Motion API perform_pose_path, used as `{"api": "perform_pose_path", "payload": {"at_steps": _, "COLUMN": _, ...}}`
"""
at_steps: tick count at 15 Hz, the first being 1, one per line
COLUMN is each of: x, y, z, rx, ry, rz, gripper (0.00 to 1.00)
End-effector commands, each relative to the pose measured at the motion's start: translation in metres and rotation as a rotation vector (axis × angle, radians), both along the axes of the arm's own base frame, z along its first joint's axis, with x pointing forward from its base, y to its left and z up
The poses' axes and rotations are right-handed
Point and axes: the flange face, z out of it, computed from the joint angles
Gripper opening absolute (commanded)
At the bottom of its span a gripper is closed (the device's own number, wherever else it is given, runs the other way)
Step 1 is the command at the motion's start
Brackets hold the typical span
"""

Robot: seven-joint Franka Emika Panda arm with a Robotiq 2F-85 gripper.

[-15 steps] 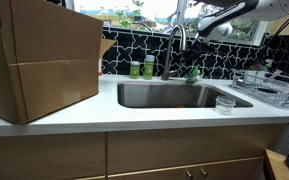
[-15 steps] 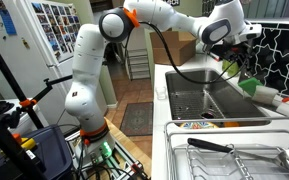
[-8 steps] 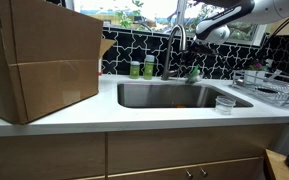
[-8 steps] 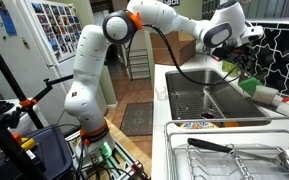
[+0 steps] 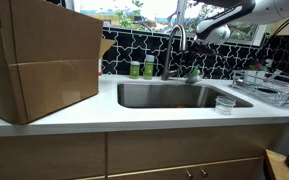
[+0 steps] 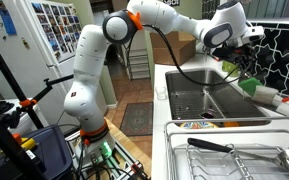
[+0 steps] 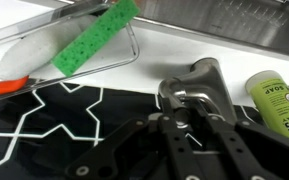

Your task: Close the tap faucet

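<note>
The tap faucet point(image 5: 176, 40) is a tall brushed-silver gooseneck behind the sink, also in the other exterior view point(image 6: 227, 68). In the wrist view its side lever handle point(image 7: 196, 84) runs in between my black fingers point(image 7: 154, 118). My gripper point(image 7: 183, 113) sits at the handle, with the jaws drawn close on both sides of the metal lever and pressing on it. In both exterior views the gripper point(image 5: 200, 32) point(image 6: 246, 42) hangs beside the faucet, behind the basin.
Two small green bottles point(image 5: 142, 68) stand left of the faucet. A large cardboard box point(image 5: 39, 60) fills the left counter. A green sponge point(image 7: 96, 38) lies in a clear plastic holder. A dish rack point(image 5: 268, 88) stands right of the sink, and a small cup point(image 5: 224, 104) at its front edge.
</note>
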Motion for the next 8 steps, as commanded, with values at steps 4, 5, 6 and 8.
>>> {"api": "perform_pose_path", "payload": {"at_steps": 4, "x": -0.002, "y": 0.022, "z": 0.012, "rx": 0.087, "ry": -0.044, "rz": 0.096, "gripper": 0.49}}
{"api": "perform_pose_path", "payload": {"at_steps": 5, "x": 0.000, "y": 0.027, "z": 0.015, "rx": 0.103, "ry": -0.057, "rz": 0.109, "gripper": 0.55}}
{"api": "perform_pose_path", "payload": {"at_steps": 6, "x": 0.001, "y": 0.030, "z": 0.020, "rx": 0.108, "ry": -0.068, "rz": 0.119, "gripper": 0.62}}
{"api": "perform_pose_path", "payload": {"at_steps": 8, "x": -0.002, "y": 0.030, "z": 0.027, "rx": 0.117, "ry": -0.084, "rz": 0.128, "gripper": 0.77}}
